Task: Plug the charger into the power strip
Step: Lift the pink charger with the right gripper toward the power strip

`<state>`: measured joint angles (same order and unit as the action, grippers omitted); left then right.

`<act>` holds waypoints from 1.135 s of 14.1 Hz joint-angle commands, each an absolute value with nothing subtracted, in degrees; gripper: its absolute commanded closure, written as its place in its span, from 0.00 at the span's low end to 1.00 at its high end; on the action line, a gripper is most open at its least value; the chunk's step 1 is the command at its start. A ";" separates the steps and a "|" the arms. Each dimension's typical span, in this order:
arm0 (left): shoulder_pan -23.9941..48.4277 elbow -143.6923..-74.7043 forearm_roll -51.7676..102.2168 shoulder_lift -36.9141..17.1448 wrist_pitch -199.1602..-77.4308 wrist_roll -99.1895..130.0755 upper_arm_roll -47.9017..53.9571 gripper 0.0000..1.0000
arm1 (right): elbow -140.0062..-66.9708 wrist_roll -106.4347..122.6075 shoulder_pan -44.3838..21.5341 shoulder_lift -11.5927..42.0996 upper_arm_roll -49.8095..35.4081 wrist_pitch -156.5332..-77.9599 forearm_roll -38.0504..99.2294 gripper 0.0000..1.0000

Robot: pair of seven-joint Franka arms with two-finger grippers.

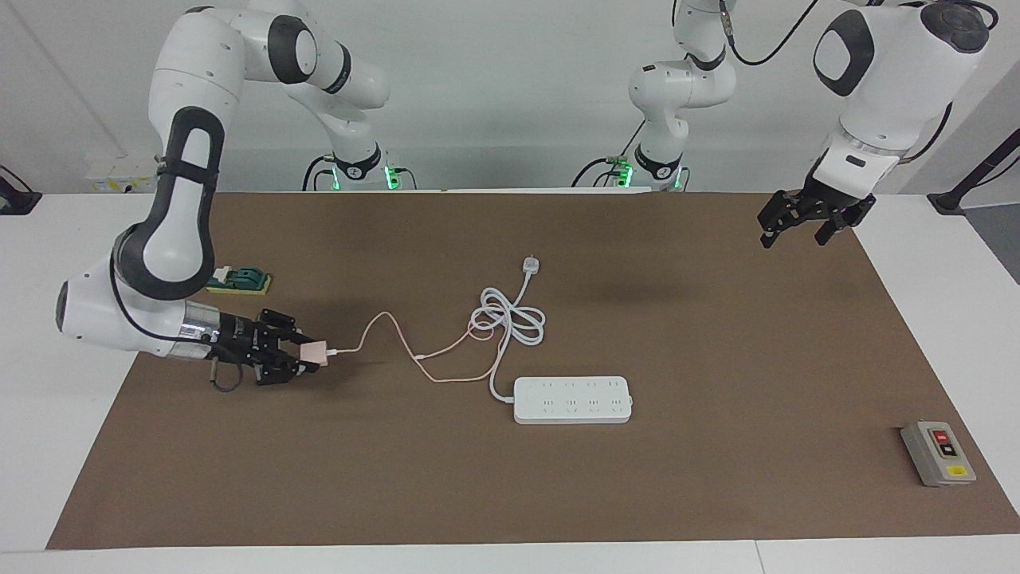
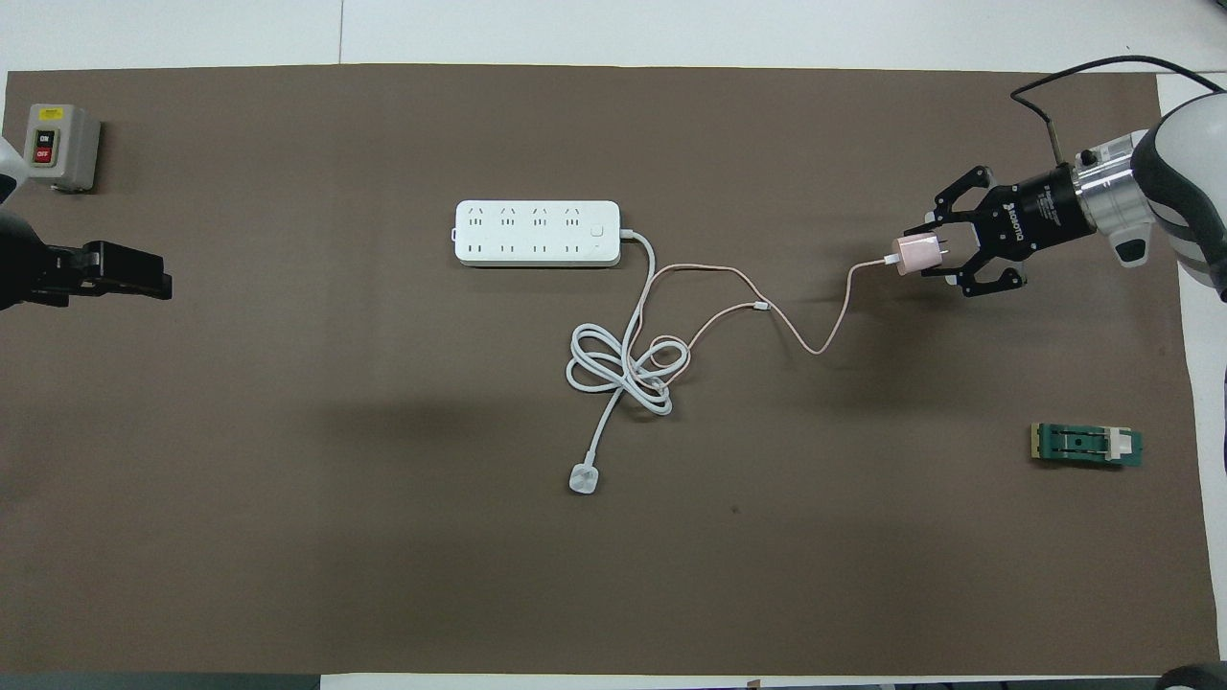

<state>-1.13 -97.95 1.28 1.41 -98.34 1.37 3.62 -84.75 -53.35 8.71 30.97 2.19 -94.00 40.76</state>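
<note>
The pale-pink charger point(image 1: 315, 351) is held in my right gripper point(image 1: 306, 357), which is shut on it low over the brown mat at the right arm's end of the table. In the overhead view the charger point(image 2: 915, 253) shows its prongs pointing into the right gripper point(image 2: 937, 255). Its thin pink cable point(image 1: 381, 320) trails across the mat toward the white power strip point(image 1: 572, 399), which lies flat mid-table with its outlets up; the power strip point(image 2: 537, 233) also shows in the overhead view. My left gripper point(image 1: 803, 227) waits, open and empty, raised over the left arm's end of the mat.
The strip's thick white cord point(image 1: 510, 323) lies in loops beside the pink cable and ends in a white plug point(image 1: 530, 264) nearer to the robots. A grey box with red and black buttons point(image 1: 936, 453) sits at the left arm's end. A small green block point(image 1: 239, 280) lies near the right arm.
</note>
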 commanded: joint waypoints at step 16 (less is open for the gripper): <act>-0.97 -97.82 1.92 3.25 -92.90 1.93 3.78 0.00 | -75.50 -87.36 -21.44 28.92 -3.08 -114.16 53.43 1.00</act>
